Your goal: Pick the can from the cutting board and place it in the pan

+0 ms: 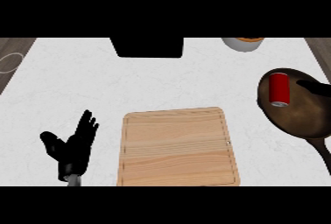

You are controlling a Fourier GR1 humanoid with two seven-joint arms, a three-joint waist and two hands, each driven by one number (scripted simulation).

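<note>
Can (279, 89) lying on its side in the pan (304, 118), at the view's right.

We note that its long axis runs roughly away from the robot, with the silver end nearest and the red side up; any label is too small to read. The right hand (318, 89) shows just beside it over the pan, at the view's edge; we cannot tell how it is set. The cutting board (177, 148) lies mid-view, apart from the pan. The left hand (72, 146) rests at lower left, spread wide, fingers (87, 122) up.

Red can (279, 89) lies on its side in the dark pan (304, 120) (right of the wooden cutting board (177, 146)).
</note>
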